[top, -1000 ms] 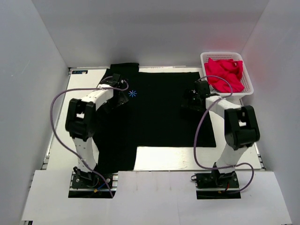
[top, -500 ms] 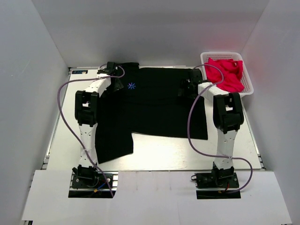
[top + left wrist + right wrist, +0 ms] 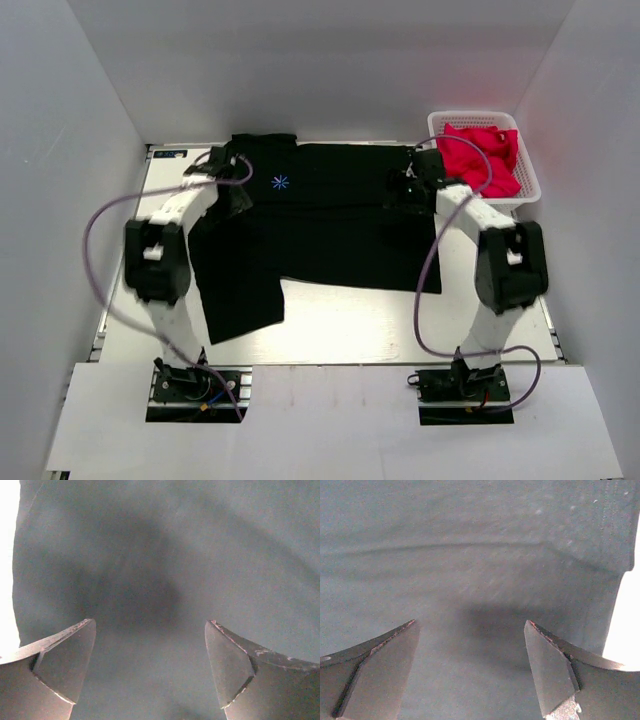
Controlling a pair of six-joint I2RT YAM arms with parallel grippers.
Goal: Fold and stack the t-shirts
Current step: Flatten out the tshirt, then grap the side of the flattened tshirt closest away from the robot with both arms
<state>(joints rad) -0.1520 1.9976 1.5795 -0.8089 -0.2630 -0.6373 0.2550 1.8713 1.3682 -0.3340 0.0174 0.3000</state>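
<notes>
Black t-shirt (image 3: pixel 330 230) is sitting farther back than a second ago; I'm watching the left gripper (image 3: pixel 150 627) and right gripper (image 3: pixel 470 626) hanging wide apart over it, gripping nothing.

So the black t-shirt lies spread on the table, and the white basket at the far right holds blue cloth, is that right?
No: the cloth in the white basket is red, not blue, as the top external view shows. The rest holds.
</notes>
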